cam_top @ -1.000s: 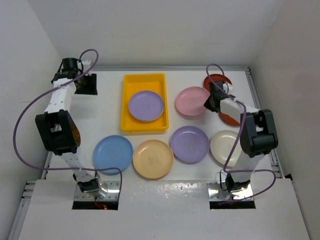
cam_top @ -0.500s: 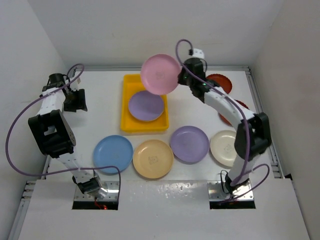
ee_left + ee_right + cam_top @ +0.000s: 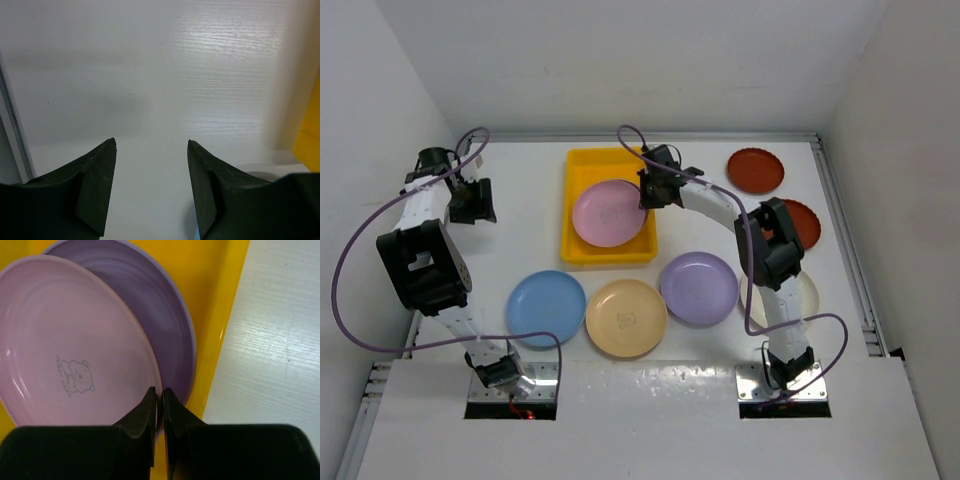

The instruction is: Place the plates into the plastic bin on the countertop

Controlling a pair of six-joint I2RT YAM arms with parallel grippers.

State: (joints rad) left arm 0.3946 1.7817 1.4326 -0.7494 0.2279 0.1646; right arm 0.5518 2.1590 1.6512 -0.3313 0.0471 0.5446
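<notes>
The yellow plastic bin [image 3: 582, 180] stands at the back middle of the white countertop [image 3: 700, 130]. My right gripper [image 3: 647, 192] is shut on the rim of a pink plate [image 3: 608, 213], held low over the bin. In the right wrist view the pink plate [image 3: 70, 350] lies over a lilac plate [image 3: 165, 325] in the bin [image 3: 225, 315], and my gripper [image 3: 160, 392] pinches its edge. Blue [image 3: 546, 308], tan-yellow [image 3: 625, 317], lilac [image 3: 699, 288], cream [image 3: 807, 296] and two dark red-brown plates [image 3: 755, 170] [image 3: 802, 222] lie on the countertop. My left gripper [image 3: 478, 200] is open and empty [image 3: 151, 145].
White walls enclose the countertop on the left, back and right. Pale metal rails [image 3: 845, 240] run along its side edges. The right arm [image 3: 765, 250] stretches over the cream plate and one red-brown plate. The bin's yellow corner [image 3: 309, 130] shows in the left wrist view.
My right gripper has carried the pink plate from the table at the right, up over the bin, and down onto the lilac plate. My left gripper moved a little left and back.
</notes>
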